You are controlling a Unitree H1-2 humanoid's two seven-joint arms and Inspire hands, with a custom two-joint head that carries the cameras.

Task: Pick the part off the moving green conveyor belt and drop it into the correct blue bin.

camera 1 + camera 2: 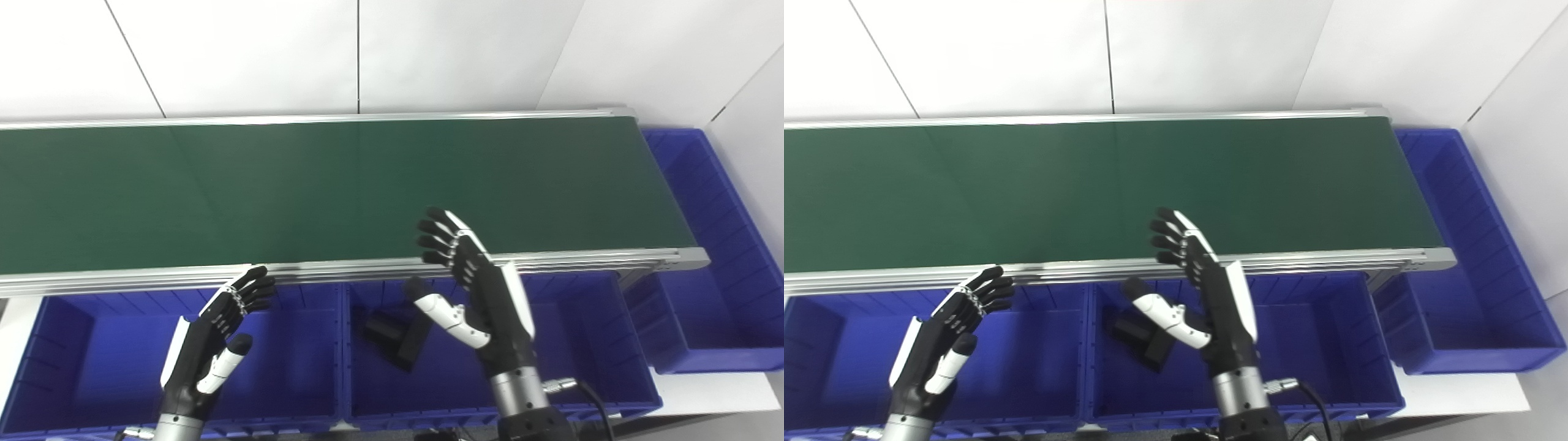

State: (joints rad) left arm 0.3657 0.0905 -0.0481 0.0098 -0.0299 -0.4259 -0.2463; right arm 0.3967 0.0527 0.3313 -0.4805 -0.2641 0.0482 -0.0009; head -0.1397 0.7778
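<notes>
The green conveyor belt (343,190) runs across the view with nothing on it. A black part (395,338) lies inside the middle blue bin (563,343), partly hidden behind my right hand's thumb. My right hand (474,294) is open and empty, raised over that bin, with its fingertips over the belt's near rail. My left hand (214,337) is open and empty above the left blue bin (92,361). The part also shows in the right eye view (1142,337).
A third blue bin (710,257) stands past the belt's right end. An aluminium rail (343,269) edges the belt's near side, just above the bins. White wall panels stand behind the belt. A cable (588,392) trails from my right wrist.
</notes>
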